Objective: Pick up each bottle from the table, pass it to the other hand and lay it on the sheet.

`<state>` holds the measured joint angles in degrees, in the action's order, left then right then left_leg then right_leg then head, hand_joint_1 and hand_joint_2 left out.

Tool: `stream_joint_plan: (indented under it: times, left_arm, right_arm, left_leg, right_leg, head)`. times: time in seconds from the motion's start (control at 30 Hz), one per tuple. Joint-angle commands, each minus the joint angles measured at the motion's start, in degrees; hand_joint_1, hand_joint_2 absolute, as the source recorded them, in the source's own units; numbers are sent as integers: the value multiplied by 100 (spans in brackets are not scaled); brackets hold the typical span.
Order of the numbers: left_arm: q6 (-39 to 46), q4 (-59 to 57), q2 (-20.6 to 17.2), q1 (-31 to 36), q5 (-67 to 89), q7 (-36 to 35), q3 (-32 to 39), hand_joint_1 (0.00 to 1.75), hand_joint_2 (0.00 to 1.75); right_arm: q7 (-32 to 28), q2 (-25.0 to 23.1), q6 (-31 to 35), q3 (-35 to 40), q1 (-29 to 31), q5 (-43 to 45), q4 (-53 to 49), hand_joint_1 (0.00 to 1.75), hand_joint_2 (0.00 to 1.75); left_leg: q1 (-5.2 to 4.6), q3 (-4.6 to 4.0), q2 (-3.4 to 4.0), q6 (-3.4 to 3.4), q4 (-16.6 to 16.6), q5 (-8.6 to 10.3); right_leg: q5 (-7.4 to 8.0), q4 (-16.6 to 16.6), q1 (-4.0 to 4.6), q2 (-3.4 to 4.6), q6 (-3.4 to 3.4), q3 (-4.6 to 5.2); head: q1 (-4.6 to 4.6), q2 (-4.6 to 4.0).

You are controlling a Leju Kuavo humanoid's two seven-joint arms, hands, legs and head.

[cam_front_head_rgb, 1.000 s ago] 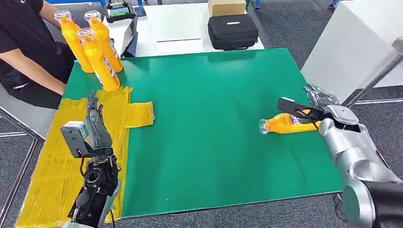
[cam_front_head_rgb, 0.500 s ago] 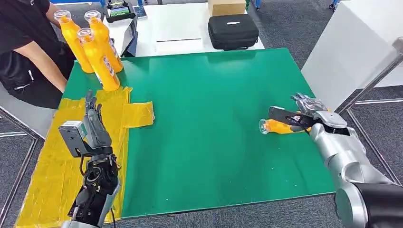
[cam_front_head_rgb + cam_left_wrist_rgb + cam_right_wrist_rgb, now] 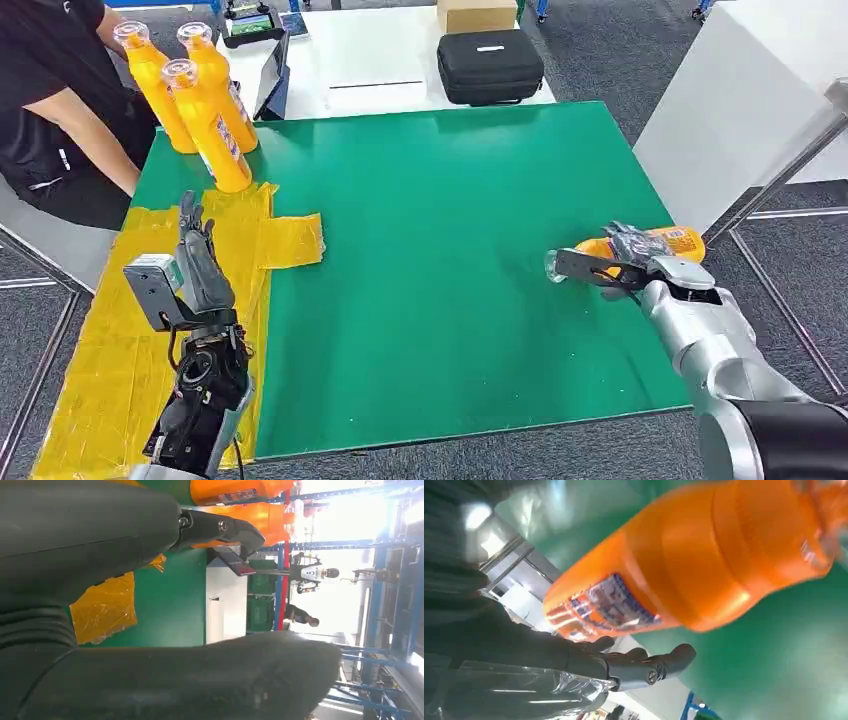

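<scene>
Right hand [image 3: 612,262] open at orange bottle [image 3: 640,245], near right edge of green table [image 3: 450,200]; bottle roughly horizontal, clear-capped neck toward table centre, label end toward edge; whether it rests on table or is lifted: cannot tell. Right wrist view: bottle [image 3: 684,575] close against fingers [image 3: 644,667].

Left hand [image 3: 200,262] holds nothing, fingers straight and apart, raised over yellow sheet [image 3: 110,350] at table's left side.

Three orange bottles [image 3: 205,120] upright at far left corner, just beyond sheet. Person [image 3: 50,110] beside that corner. Black case [image 3: 490,65] on white table [image 3: 370,60] beyond.
</scene>
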<state>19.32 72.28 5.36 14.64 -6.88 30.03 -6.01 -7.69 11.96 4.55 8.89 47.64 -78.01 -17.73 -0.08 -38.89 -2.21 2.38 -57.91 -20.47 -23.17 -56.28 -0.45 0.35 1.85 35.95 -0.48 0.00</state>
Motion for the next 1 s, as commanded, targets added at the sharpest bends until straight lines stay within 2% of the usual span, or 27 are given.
stream_joint_plan:
  times: [0.03, 0.23, 0.6, 1.0]
  left_arm:
    - [42, -158, -25, 57, -60, -30, 8, 0, 0]
    - [60, -107, -25, 21, -81, -44, -7, 0, 0]
    - [62, -63, 2, -18, -103, -58, -36, 0, 0]
    - [61, 176, 52, -111, -149, -160, 2, 0, 0]
  right_arm:
    - [202, -213, -65, 462, 103, -186, 365, 0, 175]
    - [347, -252, -57, 591, 131, -306, 398, 0, 175]
    - [481, -252, 29, 646, -21, -354, 405, 0, 175]
    - [966, -232, -71, 1240, -74, -1033, 516, 0, 175]
  left_leg:
    - [1, 28, 23, -9, -1, -14]
    - [1, 13, 14, -6, 0, -6]
    - [2, 36, 23, -12, -2, -19]
    - [4, 40, 18, -13, -4, -19]
  right_leg:
    - [-10, 4, 4, 7, -4, -28]
    - [-4, 3, 3, 4, -3, -13]
    - [-15, 4, 6, 3, -5, -39]
    - [-18, 5, 8, -4, -6, -44]
  head:
    - [0, 0]
    - [2, 0]
    - [0, 0]
    - [0, 0]
